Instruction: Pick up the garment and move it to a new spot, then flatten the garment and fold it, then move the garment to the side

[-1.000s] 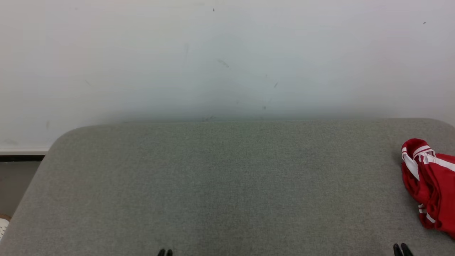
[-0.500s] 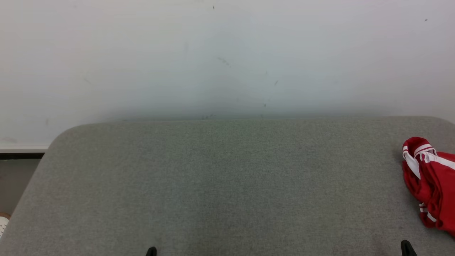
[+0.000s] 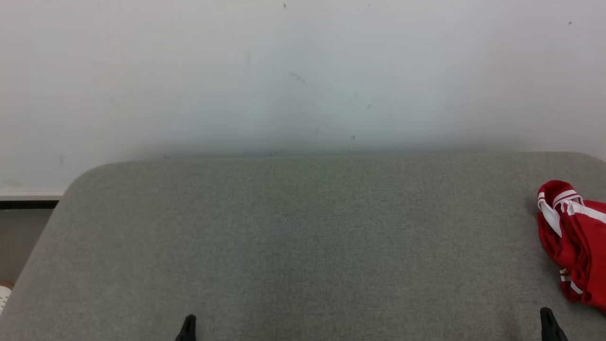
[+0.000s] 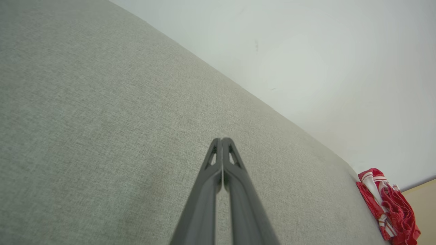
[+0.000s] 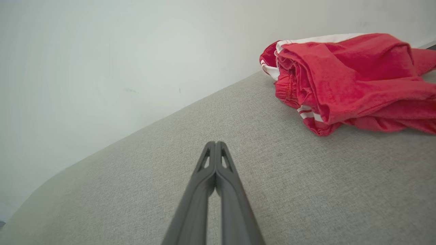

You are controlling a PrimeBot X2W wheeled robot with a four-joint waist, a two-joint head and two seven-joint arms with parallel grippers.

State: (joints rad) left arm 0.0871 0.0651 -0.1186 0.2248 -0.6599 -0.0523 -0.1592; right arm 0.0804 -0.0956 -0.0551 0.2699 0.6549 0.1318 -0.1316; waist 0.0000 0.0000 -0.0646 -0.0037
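Jaws pressed flat together and gripping nothing, the left gripper (image 3: 189,322) poked its dark tip up from the bottom edge of the head view at about 7 o'clock, over bare grey fabric. The left wrist view showed its two fingers (image 4: 206,190) meeting tip to tip above the surface (image 4: 85,119). The garment (image 4: 391,207) lay far off at 4 o'clock, near the surface's far corner by the wall.

The surface, a grey woven top with rounded far corners, ran across the lower half of the head view. A pale, lightly scuffed wall (image 3: 303,71) stood behind it from 9 to 3 o'clock. At 9 o'clock, past the surface's left corner, a dark strip of skirting (image 3: 28,204) and a patch of floor (image 3: 19,246) showed.

The right gripper (image 3: 547,316), at 5 o'clock in the head view, was likewise closed tight and empty, its fingers (image 5: 196,204) touching at the tips in the right wrist view. The garment, red with white stripes, lay crumpled in a heap at 3 to 4 o'clock in the head view. It sat on the surface near the right far corner and was cut by the frame's right edge. In the right wrist view it lay apart from the right gripper, at about 2 o'clock, its gathered waistband and striped hem turned toward the camera. Neither gripper touched it.
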